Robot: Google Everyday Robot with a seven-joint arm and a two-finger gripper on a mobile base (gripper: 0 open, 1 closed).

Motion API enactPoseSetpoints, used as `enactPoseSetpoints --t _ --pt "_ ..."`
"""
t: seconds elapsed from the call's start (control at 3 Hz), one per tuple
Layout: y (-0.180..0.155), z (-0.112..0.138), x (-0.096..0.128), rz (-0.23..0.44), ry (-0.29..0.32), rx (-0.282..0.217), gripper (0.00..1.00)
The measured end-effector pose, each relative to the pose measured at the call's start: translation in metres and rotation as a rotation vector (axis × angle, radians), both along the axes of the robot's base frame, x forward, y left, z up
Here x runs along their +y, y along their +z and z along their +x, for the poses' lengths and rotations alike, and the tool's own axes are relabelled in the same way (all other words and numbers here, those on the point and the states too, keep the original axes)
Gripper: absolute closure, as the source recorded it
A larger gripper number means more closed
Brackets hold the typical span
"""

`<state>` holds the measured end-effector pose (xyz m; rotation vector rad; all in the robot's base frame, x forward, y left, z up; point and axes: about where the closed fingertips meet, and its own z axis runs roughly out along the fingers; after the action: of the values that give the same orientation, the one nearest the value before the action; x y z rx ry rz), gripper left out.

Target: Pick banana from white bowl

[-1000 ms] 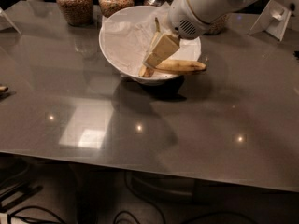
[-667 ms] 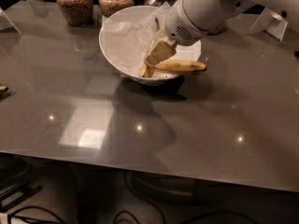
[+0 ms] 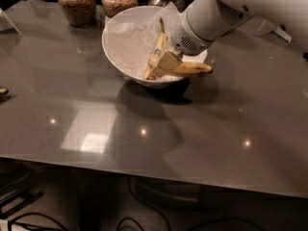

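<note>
Banana [image 3: 195,70], 1 of 2, by claw [image 3: 158,70]

Dim room; lamp glare dots the glossy grey tabletop [image 3: 216,119] below the gripper [image 3: 162,64]. It hangs inside the round white bowl [image 3: 120,42], with dark shadow beneath.

White, yellow and tan over a glossy grey tabletop
The white bowl [image 3: 113,57] at upper centre is plain white; the banana [image 3: 195,70] across its right rim is yellow with brown speckles and a dark tip, and a second banana [image 3: 160,38] inside is yellow with a small blue sticker. The gripper [image 3: 158,70], down in the bowl, is pale tan beneath a white arm [image 3: 216,13]. The glass jars [image 3: 77,4] at upper left show mottled brown grain. The table [image 3: 144,167] is glossy grey-brown with small bright glints and a pale square reflection at lower left
</note>
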<state>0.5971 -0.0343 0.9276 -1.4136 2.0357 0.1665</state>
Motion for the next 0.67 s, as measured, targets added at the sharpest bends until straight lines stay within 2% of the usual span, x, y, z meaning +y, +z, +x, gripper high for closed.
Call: enactPoseSetpoints --t 0.33,0.67 --pt "-0.009 0.010 -0.008 -0.019 -0.036 0.001 0.41" --pt "-0.017 0.021 -0.018 -0.039 -0.077 0.001 0.47"
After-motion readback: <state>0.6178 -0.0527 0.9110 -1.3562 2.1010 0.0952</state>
